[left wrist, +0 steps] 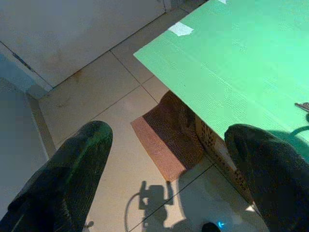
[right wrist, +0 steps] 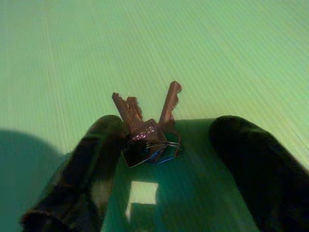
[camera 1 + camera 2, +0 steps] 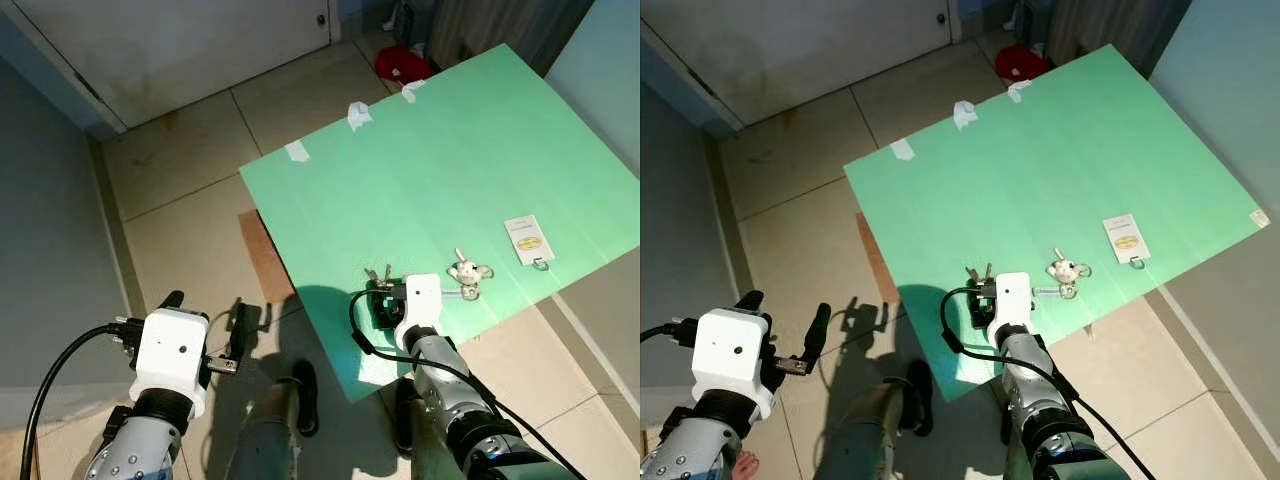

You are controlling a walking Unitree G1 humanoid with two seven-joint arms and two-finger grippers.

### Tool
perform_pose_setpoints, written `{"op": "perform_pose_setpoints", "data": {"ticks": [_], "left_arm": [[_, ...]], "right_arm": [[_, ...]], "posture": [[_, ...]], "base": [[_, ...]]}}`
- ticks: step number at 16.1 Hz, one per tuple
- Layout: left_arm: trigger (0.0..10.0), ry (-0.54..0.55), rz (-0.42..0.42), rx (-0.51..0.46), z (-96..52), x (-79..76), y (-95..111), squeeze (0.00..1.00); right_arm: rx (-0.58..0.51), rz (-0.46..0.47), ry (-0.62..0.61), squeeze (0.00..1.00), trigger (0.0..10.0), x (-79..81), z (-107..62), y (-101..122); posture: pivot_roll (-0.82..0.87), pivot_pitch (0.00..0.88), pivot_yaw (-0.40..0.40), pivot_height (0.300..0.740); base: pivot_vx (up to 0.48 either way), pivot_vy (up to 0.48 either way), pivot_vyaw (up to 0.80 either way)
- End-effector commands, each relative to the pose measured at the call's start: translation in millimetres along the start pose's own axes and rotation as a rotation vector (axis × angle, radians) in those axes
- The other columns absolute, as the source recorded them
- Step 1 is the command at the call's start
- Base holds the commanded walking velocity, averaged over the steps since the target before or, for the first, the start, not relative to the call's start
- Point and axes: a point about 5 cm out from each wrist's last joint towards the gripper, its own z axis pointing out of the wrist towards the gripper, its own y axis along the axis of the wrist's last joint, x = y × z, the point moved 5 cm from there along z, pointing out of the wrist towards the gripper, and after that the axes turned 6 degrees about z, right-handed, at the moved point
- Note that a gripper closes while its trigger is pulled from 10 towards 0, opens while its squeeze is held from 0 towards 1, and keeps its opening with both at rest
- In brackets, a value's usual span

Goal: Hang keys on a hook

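Observation:
A bunch of brown keys (image 2: pixel 147 130) lies on the green board (image 3: pixel 450 160), near its front edge (image 3: pixel 378 275). My right gripper (image 3: pixel 385 302) is low over the board and open, one black finger (image 2: pixel 82 164) on each side of the keys; that finger touches the key ring. A white card with a small metal hook (image 3: pixel 530 243) lies flat on the board to the right. Between them sits a small plush rabbit keychain (image 3: pixel 467 271). My left gripper (image 3: pixel 208 312) hangs open over the floor, left of the board, holding nothing.
The board rests on a brown cardboard box (image 1: pixel 193 130) on a tiled floor (image 3: pixel 190 170). White tape pieces (image 3: pixel 358 115) mark its far edge. A red object (image 3: pixel 400 64) lies beyond the board, a white door (image 3: pixel 200 40) at the back left.

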Motion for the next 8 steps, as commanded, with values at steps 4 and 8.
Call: {"op": "perform_pose_setpoints", "data": {"ticks": [4, 8], "left_arm": [[10.0, 0.0, 0.006, 0.027, -1.7, -1.5, -7.0, 0.0], [10.0, 0.0, 0.007, 0.023, 0.3, -2.3, -7.1, 0.0]], "right_arm": [[0.035, 0.024, -0.014, 0.0, 0.0, -1.4, -9.5, -16.9], [0.024, 0.021, -0.012, 0.0, 0.0, -6.9, -12.1, -16.3]], "posture": [[0.17, 0.372, 0.11, 0.74], [0.16, 0.358, 0.103, 0.74]], "base": [[0.0, 0.0, 0.0], [0.0, 0.0, 0.0]]}}
